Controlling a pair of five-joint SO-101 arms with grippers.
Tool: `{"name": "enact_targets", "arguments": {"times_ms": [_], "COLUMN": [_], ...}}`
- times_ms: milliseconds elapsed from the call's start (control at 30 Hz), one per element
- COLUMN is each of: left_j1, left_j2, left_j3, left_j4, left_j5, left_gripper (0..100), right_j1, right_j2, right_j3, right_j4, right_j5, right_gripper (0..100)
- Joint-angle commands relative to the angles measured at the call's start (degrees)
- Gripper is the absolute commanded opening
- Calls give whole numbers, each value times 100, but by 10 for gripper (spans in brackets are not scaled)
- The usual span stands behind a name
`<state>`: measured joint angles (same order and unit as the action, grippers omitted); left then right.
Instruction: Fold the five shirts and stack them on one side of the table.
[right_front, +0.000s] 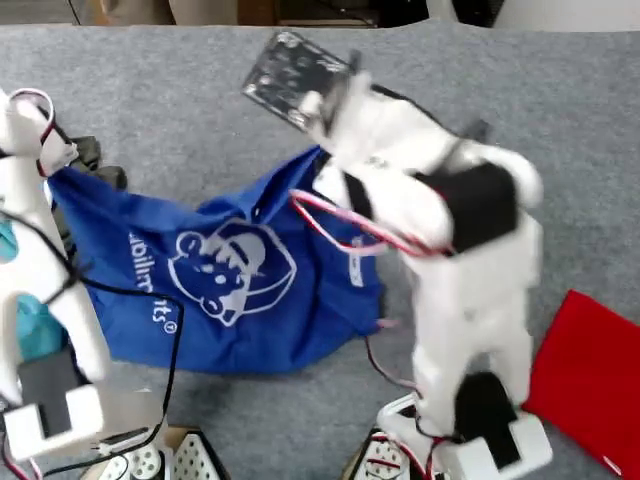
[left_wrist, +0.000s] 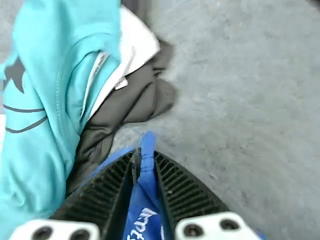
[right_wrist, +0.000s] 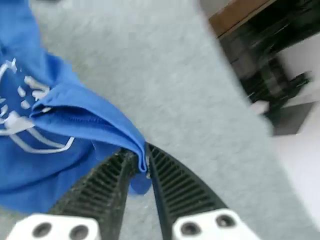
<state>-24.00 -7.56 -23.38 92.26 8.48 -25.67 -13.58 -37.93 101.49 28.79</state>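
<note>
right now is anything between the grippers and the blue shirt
Nothing visible does. The left gripper is shut on one edge of the blue shirt, beside the teal shirt and dark shirt. The right gripper is shut on another edge, above the grey table.

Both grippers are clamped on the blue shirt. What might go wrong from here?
1. The right gripper pinches only a thin hem of the blue shirt near its tips; it may slip out under pull.
2. The left gripper grips beside the teal shirt and dark shirt; dragging could snag that heap.
3. The blue shirt hangs between the grippers, so a fold may come out crooked.
</note>
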Motion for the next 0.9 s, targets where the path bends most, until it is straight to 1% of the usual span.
{"name": "enact_targets", "arguments": {"times_ms": [0,100,233,333,400,467,567,700,867], "left_j1": [79,97,97,193,484,695,738,738,782], "left_j2": [-664,-1138,-1895,-2396,-2677,-2958,-3407,-4295,-5024], "left_j3": [-580,-580,-580,-545,-299,325,1116,1266,1688], "left_j4": [580,835,853,853,853,853,853,853,844], "left_j5": [0,-193,-237,-404,-536,-642,-809,-1266,-1530], "left_gripper": [20,20,20,20,20,20,20,20,20], "right_j1": [277,602,1130,1464,1560,1569,1675,2132,2141], "right_j2": [-716,-1103,-1270,-1262,-1262,-1262,-1262,-1262,-1262], "right_j3": [-497,-796,-1455,-1982,-2273,-2413,-2413,-2290,-2053], "right_j4": [88,62,53,-79,-387,-809,-1565,-2277,-3323], "right_j5": [-53,-237,-281,-281,-281,-246,-193,114,211], "right_gripper": [8,9,9,9,9,9,8,8,8]}}
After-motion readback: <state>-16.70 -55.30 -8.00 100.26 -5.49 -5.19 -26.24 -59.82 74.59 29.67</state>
